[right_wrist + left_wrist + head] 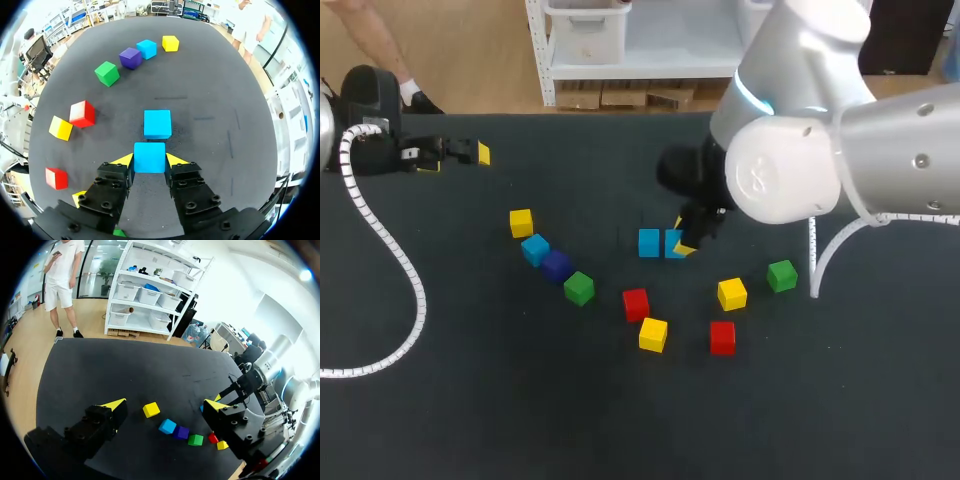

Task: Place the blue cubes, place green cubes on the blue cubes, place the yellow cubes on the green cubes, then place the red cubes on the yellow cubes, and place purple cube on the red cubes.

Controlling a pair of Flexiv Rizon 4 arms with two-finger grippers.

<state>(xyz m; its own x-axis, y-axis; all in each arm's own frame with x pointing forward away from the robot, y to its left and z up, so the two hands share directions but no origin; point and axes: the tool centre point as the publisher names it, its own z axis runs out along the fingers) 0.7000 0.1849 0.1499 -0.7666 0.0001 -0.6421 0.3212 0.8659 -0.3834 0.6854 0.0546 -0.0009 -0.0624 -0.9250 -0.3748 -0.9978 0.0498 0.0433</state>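
Right pincer [149, 161] clenched on a blue cube [149, 156]
The cube sat on the tabletop [210, 100] just beside a second blue cube [157, 124], yellow fingertips [124, 160] pressing it from both sides; the left pincer [460, 152] hung released near the tabletop's left edge, well apart from the cubes
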